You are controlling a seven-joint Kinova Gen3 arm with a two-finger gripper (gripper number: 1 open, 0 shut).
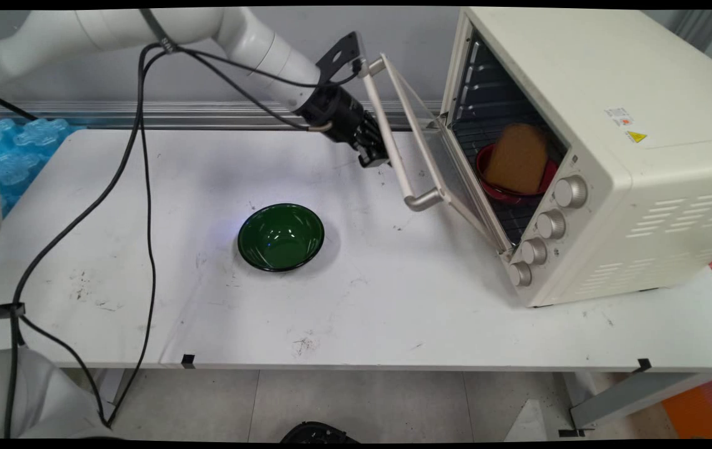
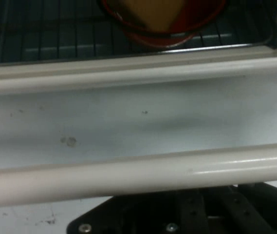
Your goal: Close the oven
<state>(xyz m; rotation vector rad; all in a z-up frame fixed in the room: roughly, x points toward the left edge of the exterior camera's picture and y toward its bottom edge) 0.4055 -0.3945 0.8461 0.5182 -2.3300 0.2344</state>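
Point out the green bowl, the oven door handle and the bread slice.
green bowl [image 1: 280, 237]: main view, inner bottom.
oven door handle [image 2: 138, 173]: hand view, middle of the bar.
bread slice [image 1: 517, 158]: main view, flat face.

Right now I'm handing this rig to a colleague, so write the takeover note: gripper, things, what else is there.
Gripper: at the oven door's handle, near the bar's middle; whether its fingers are open or shut cannot be seen.
Things: oven at the table's right, its door partly open. Inside, on the rack, a red bowl with a slice of bread leaning in it.
Rest: green bowl standing apart near the middle of the table.
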